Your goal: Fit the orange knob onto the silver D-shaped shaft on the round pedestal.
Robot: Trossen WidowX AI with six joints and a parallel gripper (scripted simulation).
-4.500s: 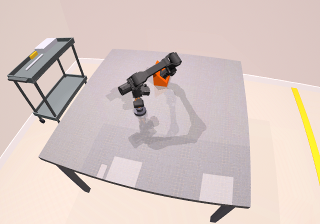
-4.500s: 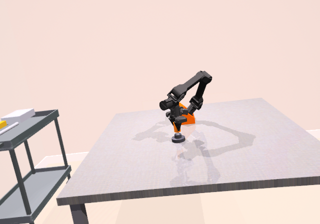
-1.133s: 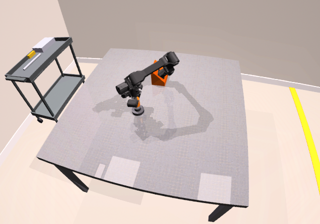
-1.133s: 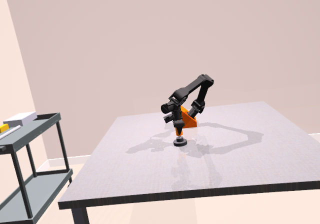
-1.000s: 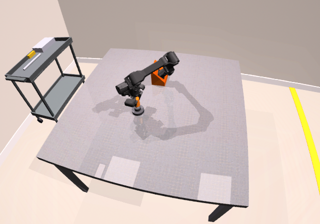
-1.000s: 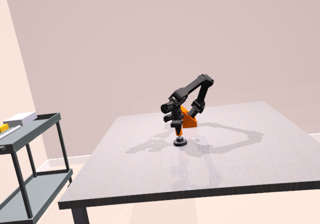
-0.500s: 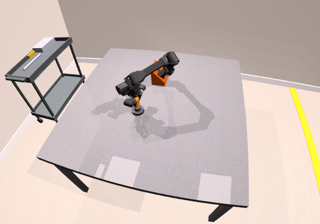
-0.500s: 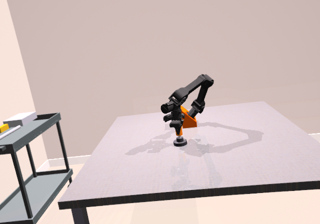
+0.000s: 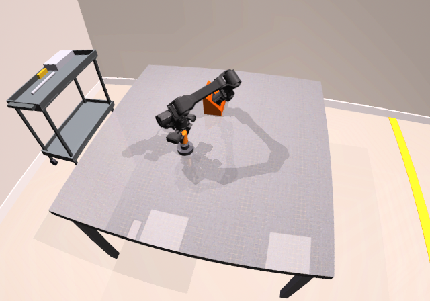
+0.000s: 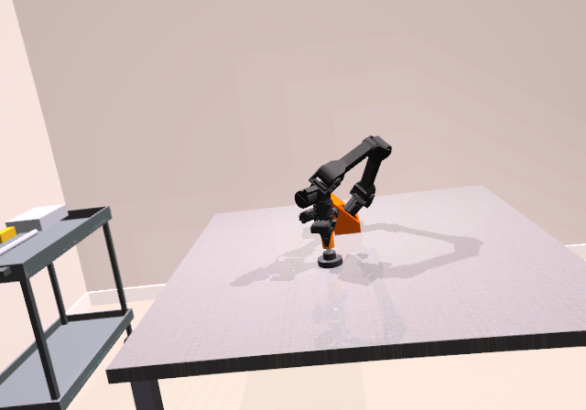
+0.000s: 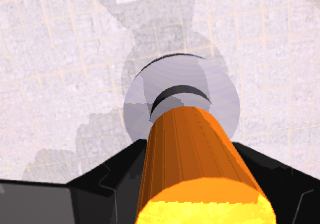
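The orange knob is upright between the fingers of my gripper, which is shut on it. The round dark pedestal stands on the table directly below the knob. In the exterior view, a small light strip of the silver shaft shows between the knob's lower end and the pedestal, so the knob is not down on the pedestal. The knob's hole and the shaft's flat side are hidden; I cannot tell how they line up.
The arm's orange base stands behind the pedestal on the grey table. A grey cart stands off the table's left side, with a white box on top.
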